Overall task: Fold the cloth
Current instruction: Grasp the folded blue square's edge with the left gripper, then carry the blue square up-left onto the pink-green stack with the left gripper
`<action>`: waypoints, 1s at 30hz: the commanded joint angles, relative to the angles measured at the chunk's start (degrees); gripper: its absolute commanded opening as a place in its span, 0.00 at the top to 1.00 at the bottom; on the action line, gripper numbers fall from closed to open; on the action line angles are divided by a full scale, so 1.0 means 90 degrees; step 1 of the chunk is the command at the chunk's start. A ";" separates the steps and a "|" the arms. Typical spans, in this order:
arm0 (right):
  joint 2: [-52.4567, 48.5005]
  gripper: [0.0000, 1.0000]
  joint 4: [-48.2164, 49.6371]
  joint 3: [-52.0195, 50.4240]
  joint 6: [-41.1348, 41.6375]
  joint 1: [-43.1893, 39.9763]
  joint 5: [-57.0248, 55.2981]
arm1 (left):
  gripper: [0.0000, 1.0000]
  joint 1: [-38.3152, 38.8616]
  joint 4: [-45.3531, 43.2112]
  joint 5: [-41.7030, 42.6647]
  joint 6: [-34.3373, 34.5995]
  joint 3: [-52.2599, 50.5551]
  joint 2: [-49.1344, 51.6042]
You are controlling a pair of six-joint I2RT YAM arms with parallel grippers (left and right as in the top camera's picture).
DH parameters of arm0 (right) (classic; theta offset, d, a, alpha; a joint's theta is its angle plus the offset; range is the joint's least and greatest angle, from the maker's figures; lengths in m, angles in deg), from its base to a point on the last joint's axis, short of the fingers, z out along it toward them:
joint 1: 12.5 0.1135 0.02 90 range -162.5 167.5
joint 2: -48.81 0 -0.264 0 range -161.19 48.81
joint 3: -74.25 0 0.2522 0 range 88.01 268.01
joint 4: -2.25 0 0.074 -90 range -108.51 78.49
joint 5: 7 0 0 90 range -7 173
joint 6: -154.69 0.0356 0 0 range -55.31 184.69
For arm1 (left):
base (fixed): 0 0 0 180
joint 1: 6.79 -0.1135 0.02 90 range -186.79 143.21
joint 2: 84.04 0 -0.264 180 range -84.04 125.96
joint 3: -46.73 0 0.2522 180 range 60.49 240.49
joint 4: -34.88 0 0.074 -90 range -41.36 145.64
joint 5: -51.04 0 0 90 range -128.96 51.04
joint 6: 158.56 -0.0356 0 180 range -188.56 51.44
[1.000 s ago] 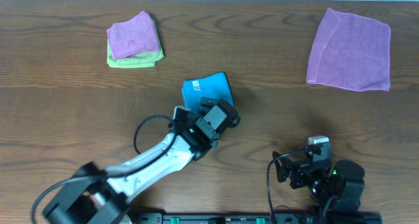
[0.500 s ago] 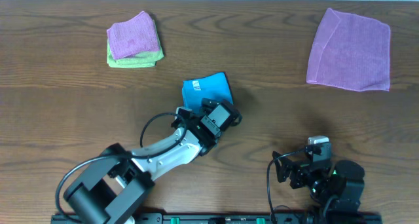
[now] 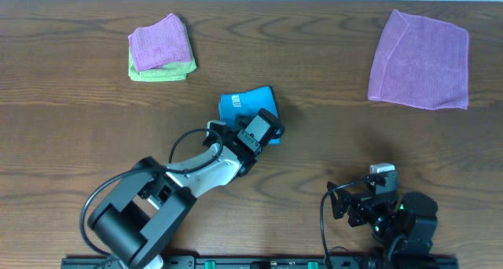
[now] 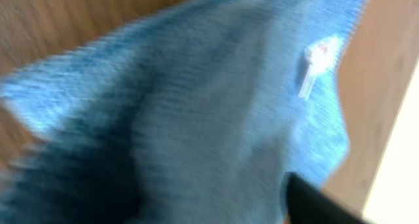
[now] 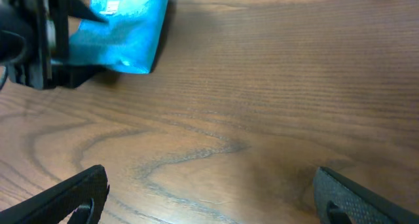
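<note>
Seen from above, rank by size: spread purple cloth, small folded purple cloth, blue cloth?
1. Spread purple cloth.
2 and 3. Folded purple cloth and blue cloth look alike; the left gripper hides part of the blue one.

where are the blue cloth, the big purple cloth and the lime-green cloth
blue cloth (image 3: 253, 98): overhead, upper part beside its tag
big purple cloth (image 3: 420, 60): overhead, its middle
lime-green cloth (image 3: 157, 75): overhead, exposed lower edge

Cloth (image 3: 245, 104) mid-table, left arm (image 3: 211, 168) reaching to its near edge, stacked small cloths (image 3: 161, 53) far left, large cloth (image 3: 420, 58) far right
</note>
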State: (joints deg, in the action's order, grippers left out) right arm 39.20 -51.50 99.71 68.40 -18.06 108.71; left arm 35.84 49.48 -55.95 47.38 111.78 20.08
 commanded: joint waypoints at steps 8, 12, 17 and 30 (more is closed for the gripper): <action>0.0056 0.01 -0.0007 -0.0032 0.0058 -0.0056 0.0017 | 0.94 -0.0068 -0.0124 -0.0049 0.0389 -0.0146 0.0240; 0.0056 0.01 -0.0007 -0.0032 0.0058 -0.0056 0.0017 | 0.94 -0.0078 -0.0571 -0.0338 0.0384 -0.0141 -0.0068; 0.0056 0.01 -0.0007 -0.0032 0.0058 -0.0058 0.0019 | 0.94 -0.0291 -0.0583 -0.0763 0.0381 -0.0141 -0.0969; 0.0056 0.01 -0.0007 -0.0032 0.0058 -0.0056 0.0019 | 0.94 -0.1481 -0.1370 -0.0780 0.0381 0.0233 -0.2630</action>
State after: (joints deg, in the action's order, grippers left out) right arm 39.20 -51.52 99.71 68.40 -18.06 108.71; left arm 24.30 37.74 -61.89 47.38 111.49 -3.01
